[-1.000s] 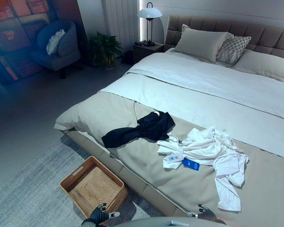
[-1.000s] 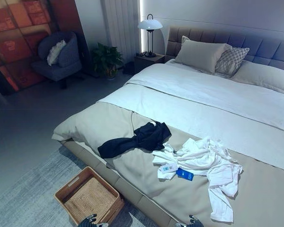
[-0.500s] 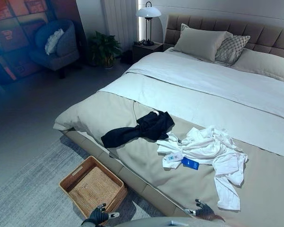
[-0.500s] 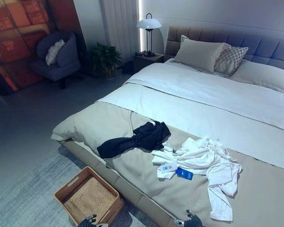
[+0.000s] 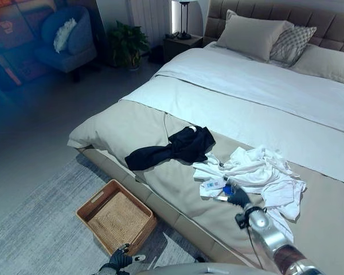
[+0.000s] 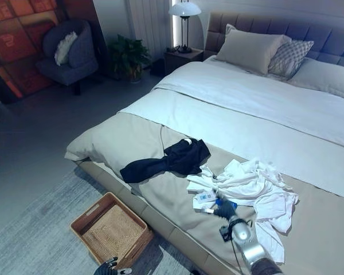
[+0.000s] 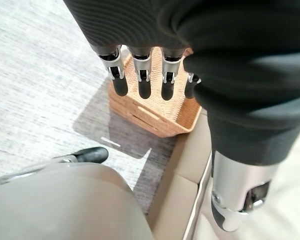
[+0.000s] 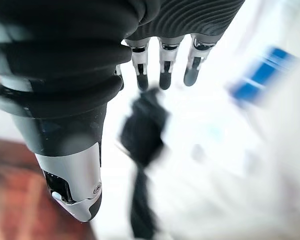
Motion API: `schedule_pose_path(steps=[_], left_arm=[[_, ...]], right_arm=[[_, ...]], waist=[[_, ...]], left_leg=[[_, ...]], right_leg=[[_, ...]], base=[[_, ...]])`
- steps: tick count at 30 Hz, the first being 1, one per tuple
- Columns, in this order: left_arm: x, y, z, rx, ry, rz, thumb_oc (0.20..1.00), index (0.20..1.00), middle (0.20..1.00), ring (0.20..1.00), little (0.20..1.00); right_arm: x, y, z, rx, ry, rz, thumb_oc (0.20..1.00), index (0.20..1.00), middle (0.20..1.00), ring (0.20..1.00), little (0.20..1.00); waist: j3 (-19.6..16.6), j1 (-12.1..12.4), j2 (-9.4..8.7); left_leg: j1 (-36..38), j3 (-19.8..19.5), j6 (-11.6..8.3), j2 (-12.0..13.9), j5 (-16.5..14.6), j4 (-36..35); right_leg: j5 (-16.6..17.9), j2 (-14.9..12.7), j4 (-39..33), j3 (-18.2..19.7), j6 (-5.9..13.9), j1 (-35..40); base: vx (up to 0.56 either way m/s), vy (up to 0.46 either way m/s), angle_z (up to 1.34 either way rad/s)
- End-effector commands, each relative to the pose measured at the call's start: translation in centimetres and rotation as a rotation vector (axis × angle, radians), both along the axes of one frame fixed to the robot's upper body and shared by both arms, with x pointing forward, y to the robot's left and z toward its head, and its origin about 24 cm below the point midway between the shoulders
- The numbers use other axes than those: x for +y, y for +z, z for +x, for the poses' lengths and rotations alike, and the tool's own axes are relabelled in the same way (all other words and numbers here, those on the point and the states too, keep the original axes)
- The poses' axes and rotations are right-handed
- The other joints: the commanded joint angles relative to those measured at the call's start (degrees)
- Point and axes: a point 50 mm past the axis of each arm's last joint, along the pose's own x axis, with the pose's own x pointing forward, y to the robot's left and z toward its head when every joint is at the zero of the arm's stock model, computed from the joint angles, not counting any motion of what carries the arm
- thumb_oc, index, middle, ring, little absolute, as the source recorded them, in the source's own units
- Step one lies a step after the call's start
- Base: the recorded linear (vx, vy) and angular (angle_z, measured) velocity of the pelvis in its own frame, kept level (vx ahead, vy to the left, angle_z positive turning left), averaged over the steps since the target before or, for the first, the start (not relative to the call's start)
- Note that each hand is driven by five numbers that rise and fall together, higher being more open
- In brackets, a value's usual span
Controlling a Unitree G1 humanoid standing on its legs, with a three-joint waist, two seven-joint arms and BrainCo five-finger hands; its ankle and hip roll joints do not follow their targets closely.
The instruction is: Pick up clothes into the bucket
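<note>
2 garments lie on the bed (image 5: 160, 123), on its beige cover near the foot edge. the dark garment (image 5: 172, 149) is a long, twisted strip: its long axis runs at a slant to the bed edge, with the narrow end pointing toward the robot's left and the bunched, wider end toward the middle of the bed. just to its right lies the white garment (image 5: 258, 175), crumpled in a loose heap, with 1 limp part trailing off toward the near edge of the bed on the right. a white tag (image 6: 205, 197) and a blue tag (image 6: 226, 203) sit at the near-left rim of the white heap.

the right hand (image 6: 225, 209) reaches out over the bed cover, its fingers straight and released, holding nothing. it sits at the near-left edge of the white garment, right by the tags; whether it touches the cloth cannot be told. the dark garment lies farther out and to the left of this hand, apart from it.

the wicker basket (image 5: 116, 216) stands on the rug (image 5: 40, 229) beside the bed, below and left of the dark garment, with nothing in it. the left hand (image 7: 142, 75) hangs low near the basket, fingers straight and relaxed, holding nothing.
</note>
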Motion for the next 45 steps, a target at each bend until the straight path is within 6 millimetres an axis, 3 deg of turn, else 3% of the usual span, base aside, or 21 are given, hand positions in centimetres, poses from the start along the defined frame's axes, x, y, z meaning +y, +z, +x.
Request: schedule_pose_path(steps=[1,3,4,5,6,7,14,20,32,39,40,41,42,45], left_arm=[[-1.6,0.6,3.1,-0.104,-0.034,0.006,1.0,1.0,1.0,1.0,1.0],[-1.7,1.0,4.1,-0.146,-0.04,0.021,1.0,1.0,1.0,1.0,1.0],[-1.9,1.1,4.5,-0.16,-0.042,0.02,1.0,1.0,1.0,1.0,1.0],[-2.2,1.5,5.4,-0.198,-0.045,0.019,1.0,1.0,1.0,1.0,1.0],[-2.2,1.5,5.5,-0.199,-0.045,0.018,1.0,1.0,1.0,1.0,1.0],[-2.7,1.9,6.3,-0.239,-0.042,0.007,1.0,1.0,1.0,1.0,1.0],[-3.9,3.0,8.5,-0.335,-0.04,-0.035,1.0,1.0,1.0,1.0,1.0],[-4.6,3.8,9.7,-0.389,-0.042,-0.074,1.0,1.0,1.0,1.0,1.0],[-6.2,6.7,14.1,-0.551,-0.123,-0.068,1.0,1.0,1.0,1.0,1.0],[-7.7,9.5,16.7,-0.689,-0.151,-0.133,1.0,1.0,1.0,1.0,1.0],[-7.8,9.6,16.8,-0.695,-0.161,-0.14,1.0,1.0,1.0,1.0,1.0],[-8.0,10.0,17.2,-0.71,-0.164,-0.147,1.0,1.0,1.0,1.0,1.0],[-8.4,10.2,17.3,-0.716,-0.169,-0.161,1.0,1.0,1.0,1.0,1.0],[-8.9,10.9,17.7,-0.738,-0.184,-0.186,1.0,1.0,1.0,1.0,1.0]], right_arm=[[-2.4,5.9,4.5,-0.324,-0.21,-0.089,1.0,1.0,1.0,1.0,1.0],[-4.1,8.2,5.6,-0.425,-0.344,-0.151,1.0,1.0,1.0,1.0,1.0],[-4.5,8.8,6.1,-0.437,-0.362,-0.164,1.0,1.0,1.0,1.0,1.0],[-6.5,9.6,6.4,-0.452,-0.475,-0.224,1.0,1.0,1.0,1.0,1.0],[-6.5,9.6,6.5,-0.454,-0.476,-0.224,1.0,1.0,1.0,1.0,1.0],[-8.1,10.6,6.9,-0.461,-0.553,-0.295,1.0,1.0,1.0,1.0,1.0],[-11.4,13.9,8.3,-0.448,-0.62,-0.571,1.0,1.0,1.0,1.0,1.0],[-11.2,17.4,10.0,-0.492,-0.525,-0.785,1.0,1.0,1.0,1.0,1.0],[-12.0,24.3,12.5,-0.477,-0.555,-0.96,1.0,1.0,1.0,1.0,1.0],[-13.5,26.0,12.3,-0.353,-0.539,-1.119,1.0,1.0,1.0,1.0,1.0],[-13.6,26.3,12.3,-0.321,-0.522,-1.143,1.0,1.0,1.0,1.0,1.0],[-13.7,26.7,12.4,-0.306,-0.522,-1.141,1.0,1.0,1.0,1.0,1.0],[-14.1,26.5,12.2,-0.264,-0.516,-1.166,1.0,1.0,1.0,1.0,1.0],[-14.9,26.2,11.9,-0.16,-0.514,-1.153,1.0,1.0,1.0,1.0,1.0]], waist=[[2.4,1.0,-2.31],[3.9,1.4,-1.57],[4.4,1.5,-1.31],[5.6,1.8,-0.67],[5.6,1.9,-0.64],[7.1,2.2,0.2],[11.1,2.9,2.04],[14.6,3.6,1.72],[20.9,3.8,1.38],[24.2,4.8,2.3],[24.2,4.8,2.17],[24.2,4.9,2.37],[24.2,5.0,2.44],[24.2,5.7,2.95]], left_leg=[[-2.1,1.6,-1.28,0.3,-0.2,0.2],[-3.6,1.4,-1.14,0.2,0.1,0.4],[-4.5,1.3,-1.07,0.2,0.2,0.5],[-5.8,0.9,-0.95,0.0,0.6,0.8],[-5.9,0.9,-0.94,0.0,0.6,0.8],[-7.3,0.5,-0.85,-0.1,1.0,1.0],[-13.7,-0.6,-0.62,-0.1,1.2,4.7],[-21.5,-1.8,-0.94,0.1,0.1,11.9],[-35.5,-4.0,-1.09,-1.4,-0.8,21.0],[-42.9,-4.9,-1.06,-2.3,-0.4,24.3],[-43.2,-5.2,-1.41,-2.6,-2.1,24.9],[-45.2,-5.1,-1.17,-2.6,-0.3,24.9],[-45.1,-5.4,-1.47,-2.9,-1.9,25.4],[-47.4,-5.7,-1.33,-3.4,-1.8,25.9]], right_leg=[[-1.5,-6.8,1.1,-1.3,7.32,2.1],[-1.5,-7.1,2.1,-1.6,7.33,0.4],[-1.6,-7.2,2.9,-1.5,7.28,-0.8],[-1.8,-7.4,4.2,-1.4,7.07,-2.6],[-1.9,-7.4,4.4,-1.4,7.06,-2.8],[-2.1,-7.7,5.9,-1.5,6.86,-4.7],[-2.9,-8.1,10.7,-0.7,6.15,-12.1],[-4.5,-8.1,16.3,0.0,5.33,-18.8],[-7.4,-9.7,29.2,-0.5,3.9,-32.9],[-7.9,-11.2,33.3,-1.2,3.74,-39.8],[-9.8,-11.3,34.5,-0.8,4.12,-40.2],[-8.1,-11.6,34.4,-1.4,3.61,-41.9],[-10.0,-11.9,35.4,-1.1,3.99,-42.0],[-10.2,-12.5,36.6,-1.5,3.8,-44.4]], base=[[-0.06,-0.017,0.07],[-0.1,-0.007,0.07],[-0.13,-0.007,0.03],[-0.08,-0.005,0.04],[-0.12,-0.004,0.06],[-0.07,0.006,0.09],[-0.08,-0.015,0.04],[-0.06,-0.056,-0.04],[-0.06,-0.012,0.15],[-0.02,-0.012,0.1],[-0.01,-0.015,0.21],[0.08,-0.03,0.31],[0.0,-0.005,0.27],[0.03,0.0,0.17]])
